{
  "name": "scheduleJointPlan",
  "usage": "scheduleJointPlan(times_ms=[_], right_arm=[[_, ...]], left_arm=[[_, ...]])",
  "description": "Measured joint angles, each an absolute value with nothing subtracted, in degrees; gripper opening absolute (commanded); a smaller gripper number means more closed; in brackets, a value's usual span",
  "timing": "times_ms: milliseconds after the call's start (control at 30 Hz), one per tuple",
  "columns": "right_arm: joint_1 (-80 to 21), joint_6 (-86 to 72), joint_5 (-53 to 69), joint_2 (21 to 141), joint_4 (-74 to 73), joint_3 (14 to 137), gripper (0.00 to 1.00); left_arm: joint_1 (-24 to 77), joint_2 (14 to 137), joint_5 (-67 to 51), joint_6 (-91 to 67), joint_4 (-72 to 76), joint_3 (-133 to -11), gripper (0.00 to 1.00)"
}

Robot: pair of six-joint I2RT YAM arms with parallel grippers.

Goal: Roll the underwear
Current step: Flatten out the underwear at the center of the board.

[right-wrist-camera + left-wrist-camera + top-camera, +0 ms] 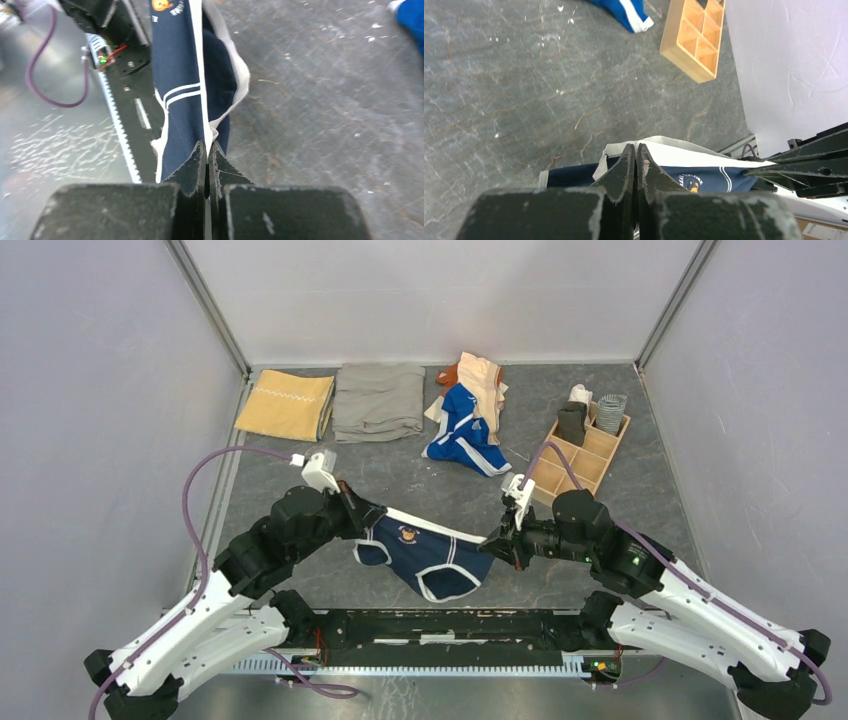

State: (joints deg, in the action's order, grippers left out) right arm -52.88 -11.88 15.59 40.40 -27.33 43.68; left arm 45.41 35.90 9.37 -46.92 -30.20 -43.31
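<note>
Pinching, left: left gripper point(634, 150) clamped shut on the white waistband of the navy soft briefs with white trim point(430, 560).
Pinching, right: right gripper point(206, 147) closed tight on the opposite waistband corner.
Briefs position: stretched between both grippers, sagging toward the black base rail point(450, 625); contact with the table cannot be told.
Edges: rail just beside the lower hem; wooden divided box point(585, 455) near the right gripper.
Open room: bare dark grey stone-pattern table point(440, 490) beyond the briefs, up to the bright blue garment point(465, 430).
</note>
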Motion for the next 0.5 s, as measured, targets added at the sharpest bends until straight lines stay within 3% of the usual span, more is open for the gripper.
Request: scheduleJointPlan(times_ms=[200,500], right_arm=[[-52.88,-16.99,16.19,38.89,-26.22,36.12,0.00],[-53.04,-16.62,0.23,48.77,-21.56,28.47,0.00]], left_arm=[[45.47,39.27,7.38,-49.56,-32.12,-40.16,0.03],[45.52,55.51,8.40,-49.82,-18.02,-30.17,0.06]])
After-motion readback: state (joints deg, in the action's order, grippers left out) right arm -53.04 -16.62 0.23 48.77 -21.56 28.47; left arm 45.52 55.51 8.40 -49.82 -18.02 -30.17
